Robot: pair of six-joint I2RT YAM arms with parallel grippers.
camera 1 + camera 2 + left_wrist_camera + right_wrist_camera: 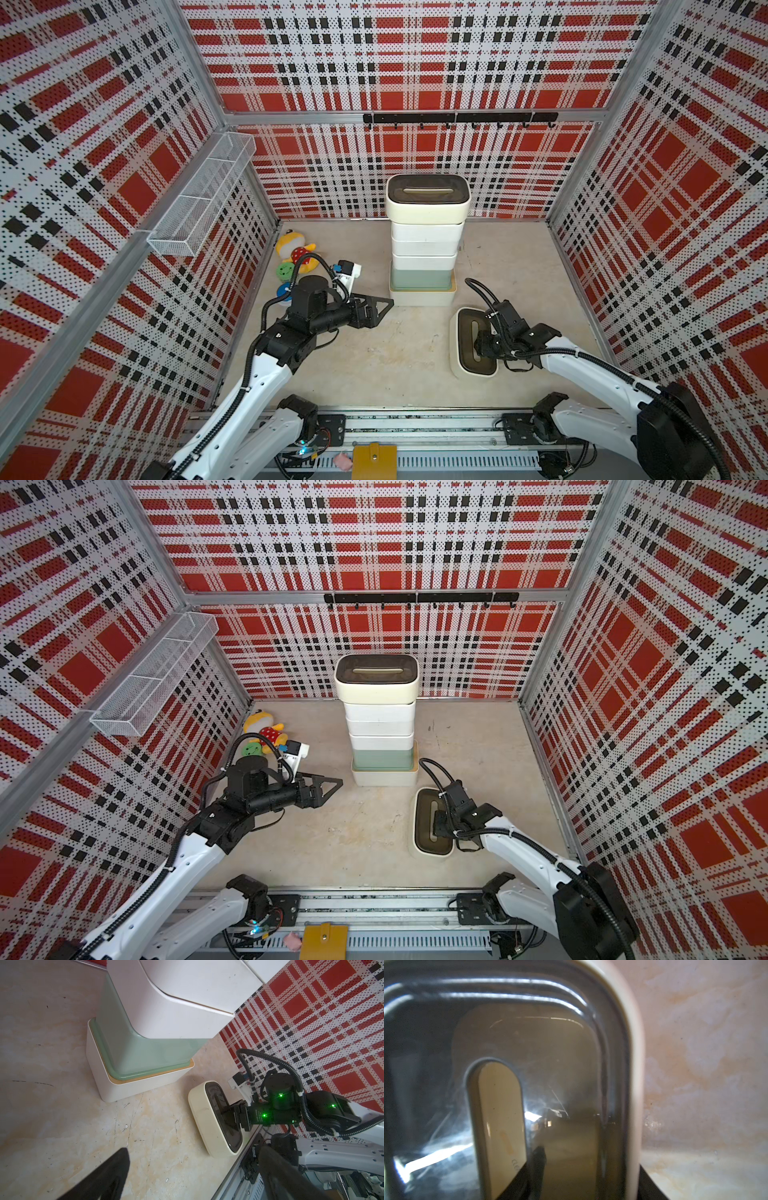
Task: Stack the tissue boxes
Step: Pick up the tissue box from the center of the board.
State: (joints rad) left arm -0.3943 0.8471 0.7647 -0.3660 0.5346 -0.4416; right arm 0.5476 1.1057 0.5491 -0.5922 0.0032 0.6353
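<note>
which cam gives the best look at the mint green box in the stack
The left wrist view: it shows the mint-green box close up, two walls and the flared rim resting on a tan lid. Both top views show only one wall as a thin band. The right wrist view does not show it.

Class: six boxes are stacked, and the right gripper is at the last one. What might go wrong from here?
1. The right gripper straddles only one side of the loose box, with a finger in its slot; lifted so, the box may tilt or slip.
2. The stack is tall with uneven layers; adding a box may topple it.
3. The open left gripper is held up in front and left of the stack and might bump it.
</note>
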